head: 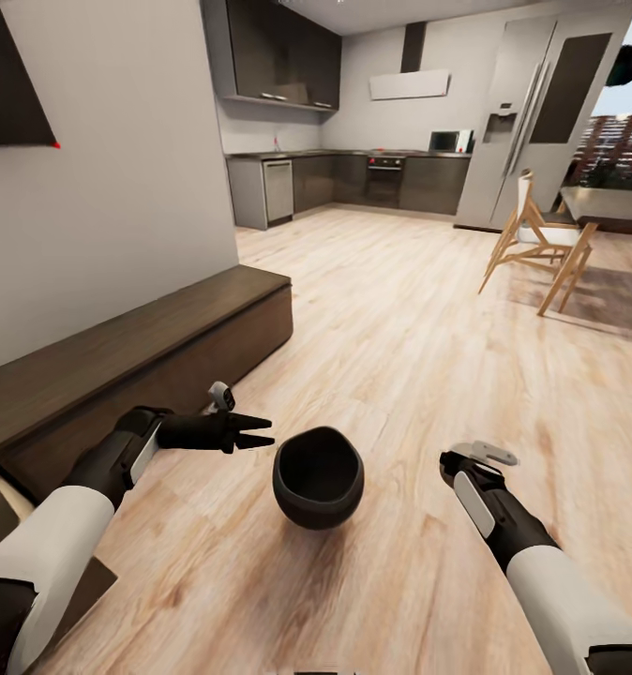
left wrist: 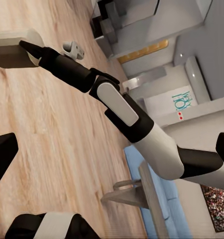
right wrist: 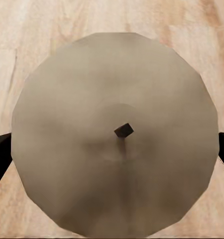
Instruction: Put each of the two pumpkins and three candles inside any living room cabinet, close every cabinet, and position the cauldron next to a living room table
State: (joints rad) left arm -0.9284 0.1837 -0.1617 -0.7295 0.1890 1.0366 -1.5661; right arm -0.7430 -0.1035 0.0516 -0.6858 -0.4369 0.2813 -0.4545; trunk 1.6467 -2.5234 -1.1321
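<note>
Cauldron [head: 318, 476] sits on floor between both grippers, touching neither. Left gripper [head: 258, 432] jaws parted, empty; right gripper [head: 489, 455] jaw state unclear. Judged rigid, heavy, smooth-bellied: grip the rim.

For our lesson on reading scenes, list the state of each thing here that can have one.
cauldron: upright on the floor, looks empty.
left hand: open, empty.
right hand: shut on the candle.
candle: unlit, held over the floor.
cabinet: near end looks open, pale inside showing.
</note>
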